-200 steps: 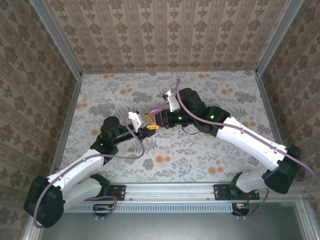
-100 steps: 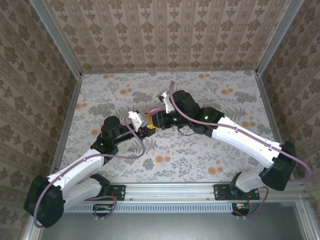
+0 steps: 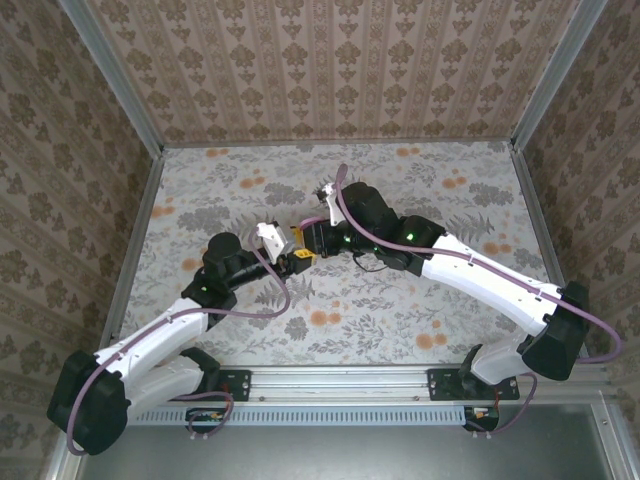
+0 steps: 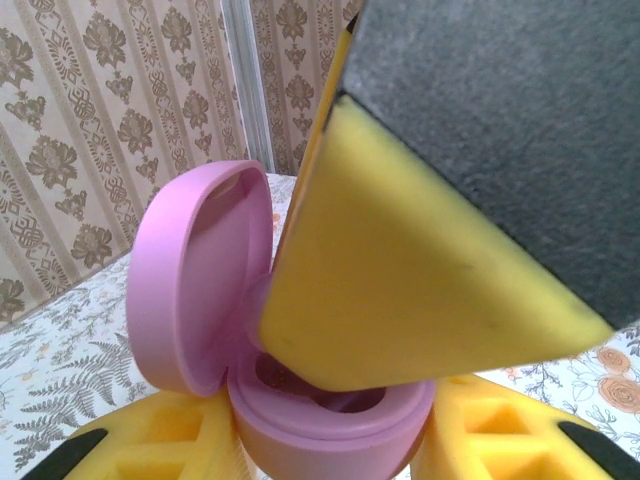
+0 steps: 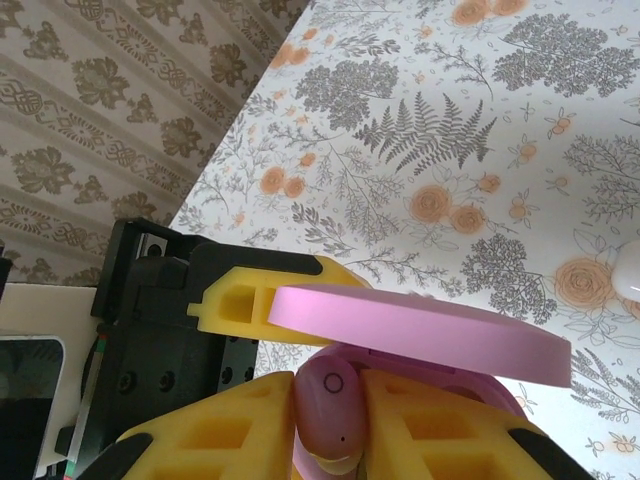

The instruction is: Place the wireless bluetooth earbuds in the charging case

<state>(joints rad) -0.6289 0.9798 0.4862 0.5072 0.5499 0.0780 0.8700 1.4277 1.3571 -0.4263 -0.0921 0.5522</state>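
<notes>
The left gripper (image 4: 325, 455) is clamped on the base of the pink case (image 4: 340, 425). It holds the case up over the middle of the table (image 5: 480, 150), well clear of the edges, with the lid (image 5: 420, 330) swung open so the wells face the other arm. The right gripper (image 5: 330, 440) is closed on a pink earbud (image 5: 328, 400), poised at the case's mouth under the lid. The one well in sight seems empty; a finger hides the rest.
</notes>
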